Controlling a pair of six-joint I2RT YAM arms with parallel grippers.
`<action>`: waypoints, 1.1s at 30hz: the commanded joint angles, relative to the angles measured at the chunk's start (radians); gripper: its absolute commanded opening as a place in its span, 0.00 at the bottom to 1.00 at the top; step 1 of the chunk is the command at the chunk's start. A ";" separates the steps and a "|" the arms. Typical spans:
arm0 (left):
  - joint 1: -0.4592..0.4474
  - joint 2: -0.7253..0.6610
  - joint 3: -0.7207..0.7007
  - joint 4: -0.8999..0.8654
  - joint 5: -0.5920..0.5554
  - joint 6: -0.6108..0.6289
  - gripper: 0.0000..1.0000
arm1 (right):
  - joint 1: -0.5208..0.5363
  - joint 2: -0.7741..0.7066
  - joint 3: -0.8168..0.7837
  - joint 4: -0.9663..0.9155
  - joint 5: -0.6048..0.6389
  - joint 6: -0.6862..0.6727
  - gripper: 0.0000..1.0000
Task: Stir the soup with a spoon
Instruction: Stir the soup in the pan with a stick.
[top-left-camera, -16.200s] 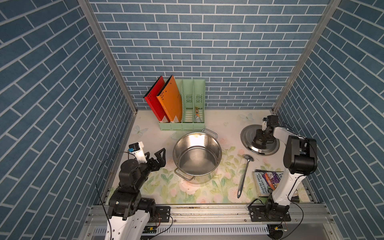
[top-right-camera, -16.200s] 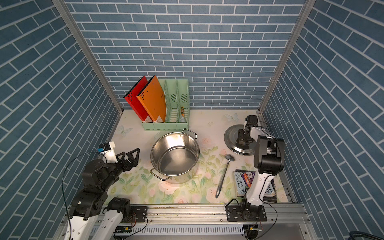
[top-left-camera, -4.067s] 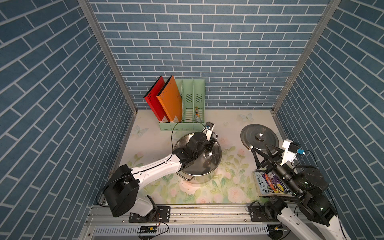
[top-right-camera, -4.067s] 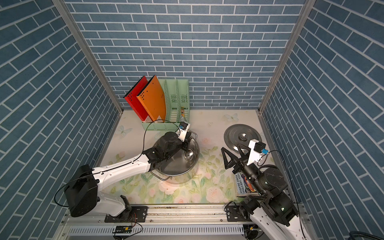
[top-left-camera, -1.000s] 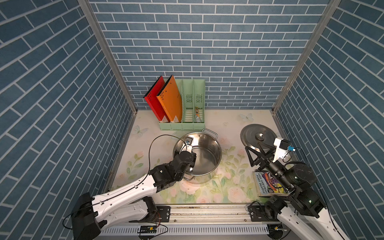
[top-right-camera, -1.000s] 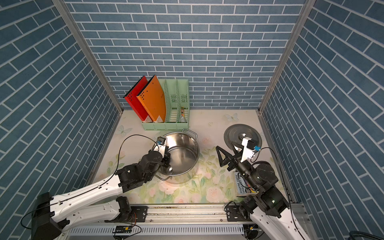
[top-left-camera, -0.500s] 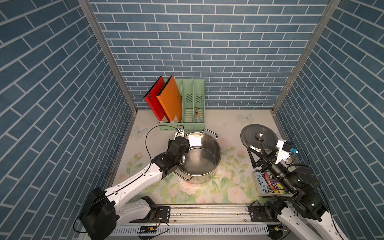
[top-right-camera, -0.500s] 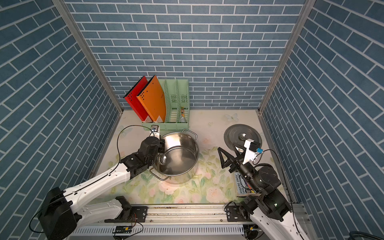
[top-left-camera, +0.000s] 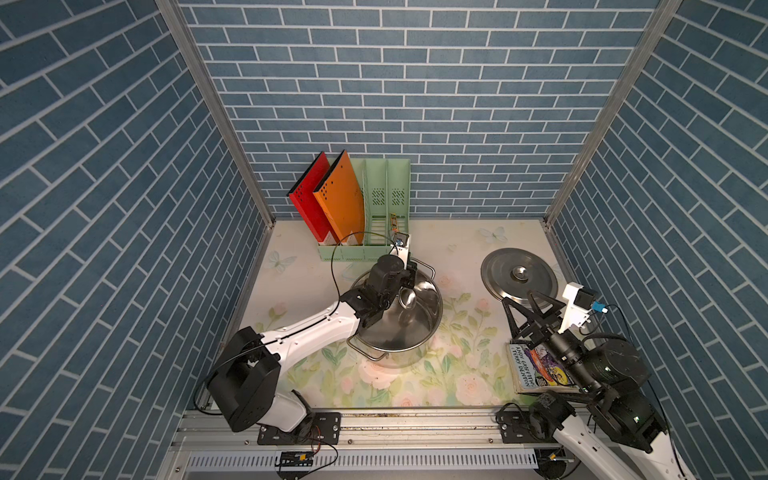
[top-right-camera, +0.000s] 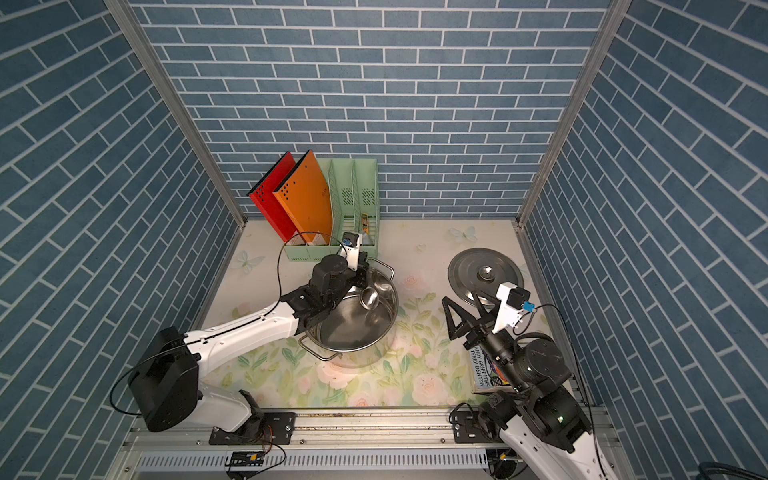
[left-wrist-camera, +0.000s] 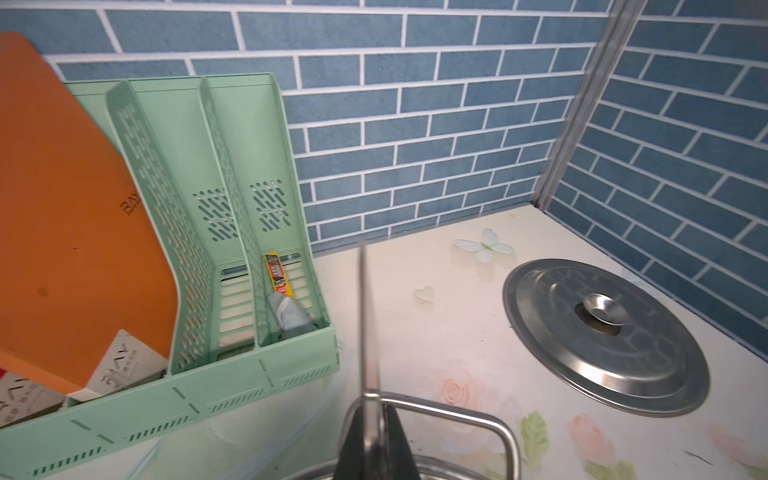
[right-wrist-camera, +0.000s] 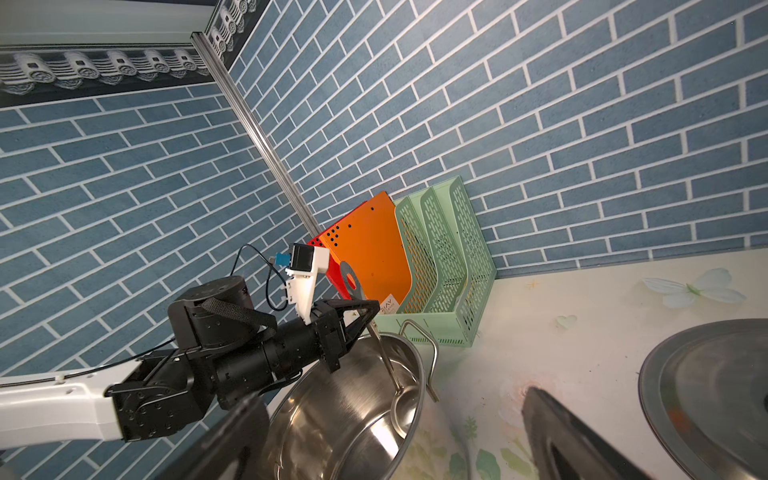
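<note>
Grey metal, long and slim, the spoon (right-wrist-camera: 384, 356) stands steeply inside the round stainless steel pot (top-left-camera: 419, 332) at the middle of the counter (top-left-camera: 299, 291). Its small bowl sits low against the wall facing the far edge. The left pincer (right-wrist-camera: 368, 309) is clamped on the handle just below the oval hole. Within the last second this pincer has travelled from the pot's near-left rim, past the left rim, to the far rim. This is judged to be a circular stirring sweep in progress. No liquid can be made out. The right pincer (top-left-camera: 517, 296), jaws wide apart and empty, hovers near the right edge beside the flat steel lid (top-left-camera: 498, 266), almost unmoved over the last second.
</note>
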 joint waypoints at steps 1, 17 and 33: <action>-0.068 0.025 0.049 0.047 0.032 0.010 0.00 | 0.004 -0.010 0.025 -0.021 0.018 0.013 1.00; -0.331 -0.195 -0.133 -0.155 -0.147 -0.080 0.00 | 0.004 0.003 -0.021 0.033 -0.003 0.017 1.00; -0.240 -0.477 -0.282 -0.476 -0.375 -0.201 0.00 | 0.004 0.070 -0.025 0.104 -0.045 0.023 1.00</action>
